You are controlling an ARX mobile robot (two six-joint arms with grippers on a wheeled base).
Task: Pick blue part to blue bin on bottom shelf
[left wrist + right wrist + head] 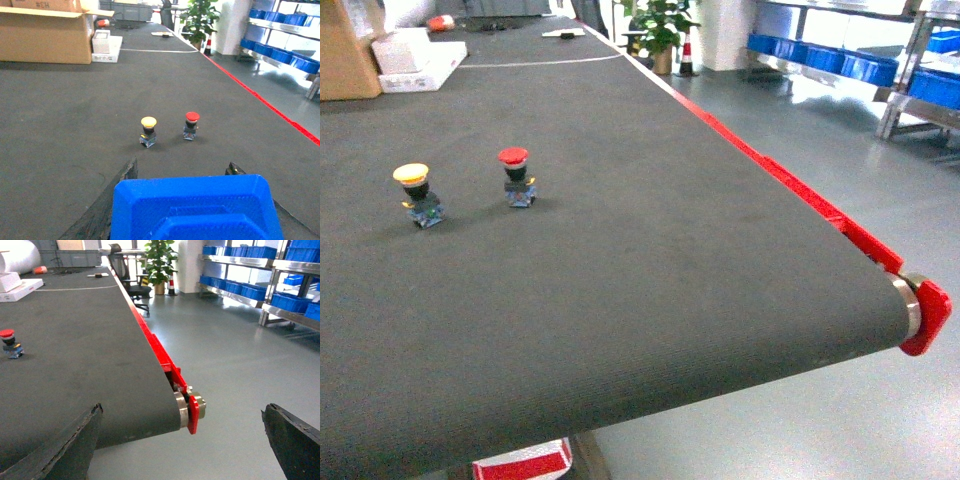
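A blue part [192,210], a moulded plastic piece with a stepped face, fills the bottom of the left wrist view. My left gripper [182,168] is shut on it, one dark finger on each side, above the dark belt [75,110]. My right gripper [181,410] stands open and empty by the belt's end roller [186,407], over the floor. Blue bins [235,289] sit on the low tier of a steel rack [220,296] far across the floor; I cannot tell which one is the task's bin. Neither gripper shows in the head view.
A yellow-capped push button [415,190] and a red-capped one [516,175] stand on the belt ahead of the left gripper. A red rail [790,185] runs along the belt's right edge. Cardboard box [45,35], white boxes [415,55], a potted plant [159,262].
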